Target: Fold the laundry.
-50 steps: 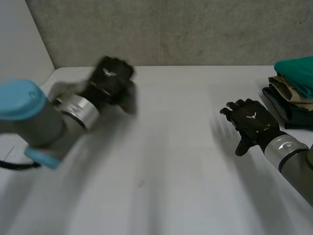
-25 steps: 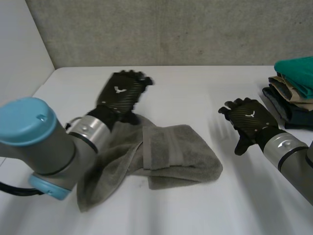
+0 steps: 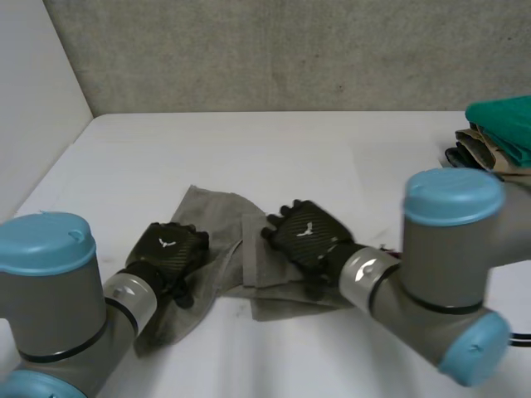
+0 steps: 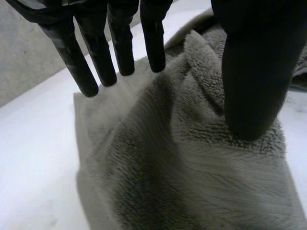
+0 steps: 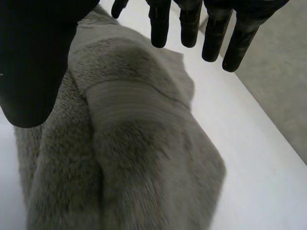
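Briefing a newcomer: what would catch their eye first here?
The crumpled grey towel in the middle of the white table, with both black hands open over it: the left hand at its left part, the right hand near its middle. Then the stack of folded clothes, teal on top, at the table's right edge.

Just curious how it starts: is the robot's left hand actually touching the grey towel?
Not touching. In the left wrist view the left hand has its thumb just above the grey towel, not denting the pile.
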Motion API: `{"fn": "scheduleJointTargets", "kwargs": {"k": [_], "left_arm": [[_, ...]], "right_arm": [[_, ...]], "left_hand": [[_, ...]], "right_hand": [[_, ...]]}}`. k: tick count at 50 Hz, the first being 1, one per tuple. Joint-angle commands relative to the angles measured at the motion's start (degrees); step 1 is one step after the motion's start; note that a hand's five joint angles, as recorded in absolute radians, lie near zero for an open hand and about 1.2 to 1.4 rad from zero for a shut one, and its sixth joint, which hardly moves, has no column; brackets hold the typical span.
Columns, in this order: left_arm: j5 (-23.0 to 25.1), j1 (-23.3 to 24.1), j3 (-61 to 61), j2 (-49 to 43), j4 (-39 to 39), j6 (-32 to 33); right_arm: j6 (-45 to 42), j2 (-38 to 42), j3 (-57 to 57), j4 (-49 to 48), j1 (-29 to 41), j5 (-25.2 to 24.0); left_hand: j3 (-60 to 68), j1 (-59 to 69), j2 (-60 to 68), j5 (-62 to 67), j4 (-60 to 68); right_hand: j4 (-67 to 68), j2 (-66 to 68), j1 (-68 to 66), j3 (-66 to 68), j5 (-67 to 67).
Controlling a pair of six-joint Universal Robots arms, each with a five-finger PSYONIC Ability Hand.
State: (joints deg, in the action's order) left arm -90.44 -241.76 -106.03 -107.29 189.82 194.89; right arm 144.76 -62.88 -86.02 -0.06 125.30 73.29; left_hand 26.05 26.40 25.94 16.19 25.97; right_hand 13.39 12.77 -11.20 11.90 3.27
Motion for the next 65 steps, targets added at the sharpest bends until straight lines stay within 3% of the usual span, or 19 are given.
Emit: {"fn": "scheduleJointTargets", "kwargs": {"k": [1,5,6,7,10,14,20,28,32,33,34,36,41,46,50,58,65], "left_arm": [[-0.3,0.1,2.2,-5.4,1.9,-0.4],[-0.4,0.1,3.0,-6.9,2.5,-0.3],[-0.4,0.1,3.0,-6.9,2.5,-0.3],[-0.4,0.2,3.2,-6.8,2.5,-0.1],[-0.4,0.2,3.5,-5.8,2.7,0.0],[-0.4,0.1,5.0,-3.1,3.5,0.1],[-0.5,-2.3,9.7,1.4,3.8,0.2],[-0.5,-3.9,19.1,0.2,3.1,0.8],[-0.1,-2.3,20.3,-0.6,2.7,0.4],[0.0,-1.7,20.3,-0.6,2.4,0.2],[0.0,-0.8,20.2,-0.6,2.2,0.1],[-0.2,2.5,19.8,-0.7,1.3,-0.8],[-0.5,5.2,17.0,-0.7,-0.3,-6.8],[0.0,5.9,13.3,-0.7,-2.1,-20.6],[0.8,6.1,11.7,-0.6,-3.4,-27.9],[7.4,7.9,10.5,-1.8,-3.7,-33.0],[7.4,10.6,13.2,-7.1,-3.3,-35.7]], "right_arm": [[-0.7,7.8,4.5,-5.8,3.5,1.8],[-0.6,10.1,5.5,-9.6,4.0,3.3],[-0.6,10.1,5.6,-10.1,4.0,3.8],[-0.4,9.7,5.5,-11.0,3.9,4.7],[0.4,8.5,5.0,-11.6,3.4,5.9],[2.5,2.9,3.0,-11.5,3.0,6.2],[4.8,-8.8,-1.3,-9.0,-6.4,4.8],[-3.8,-15.2,-2.7,13.2,-17.0,-8.9],[-7.4,-18.2,-2.8,17.0,-19.0,-11.8],[-6.9,-18.5,-2.7,16.4,-19.0,-11.6],[-6.1,-18.6,-2.7,15.7,-18.9,-11.2],[-2.7,-18.5,-2.8,13.3,-18.8,-9.6],[4.5,-16.8,-2.9,7.9,-18.5,-6.0],[7.2,-14.5,-2.1,3.5,-12.3,-2.4],[6.7,-13.2,-2.2,2.7,-9.2,0.9],[6.7,-10.3,-3.3,2.5,-8.3,3.3],[7.0,-10.3,-5.1,0.9,-7.4,3.3]], "left_hand": [[26.3,26.0,26.5,26.2,26.4],[50.9,50.5,51.0,50.7,51.0],[53.9,53.6,54.0,53.8,54.0],[53.9,53.6,54.1,53.8,54.0],[53.9,53.6,54.1,53.8,54.0],[53.9,53.6,54.1,53.8,54.0],[53.9,53.6,54.1,53.8,54.0],[53.9,53.6,54.1,53.8,54.0],[53.9,53.6,54.1,53.8,54.0],[53.9,53.6,54.1,53.8,54.0],[45.6,45.3,45.8,45.5,45.7],[18.5,18.1,18.6,18.3,18.6],[5.4,5.0,5.5,5.2,5.5],[2.5,2.1,2.6,2.4,2.6],[2.5,2.1,2.6,2.4,2.6],[3.2,2.8,3.3,3.0,3.3],[4.8,4.5,5.0,4.7,4.9]], "right_hand": [[-2.8,-2.2,0.6,-1.3,-2.7],[17.6,18.3,-19.8,19.1,17.8],[28.5,29.2,-30.7,30.0,28.7],[52.0,52.6,-54.2,53.5,52.1],[66.6,67.2,-68.8,68.1,66.7],[66.6,67.2,-68.8,68.1,66.7],[66.6,67.2,-68.8,68.1,66.7],[66.6,67.2,-68.8,68.1,66.7],[66.6,67.2,-68.8,68.1,66.7],[66.6,67.2,-68.8,68.1,66.7],[66.6,67.2,-68.8,68.1,66.7],[66.6,67.2,-68.8,68.1,66.7],[66.6,67.2,-68.8,68.1,66.7],[66.6,67.2,-68.8,68.1,66.7],[66.6,67.2,-68.8,68.1,66.7],[66.6,67.2,-68.8,68.1,66.7],[66.6,67.2,-68.8,68.1,66.7]]}}
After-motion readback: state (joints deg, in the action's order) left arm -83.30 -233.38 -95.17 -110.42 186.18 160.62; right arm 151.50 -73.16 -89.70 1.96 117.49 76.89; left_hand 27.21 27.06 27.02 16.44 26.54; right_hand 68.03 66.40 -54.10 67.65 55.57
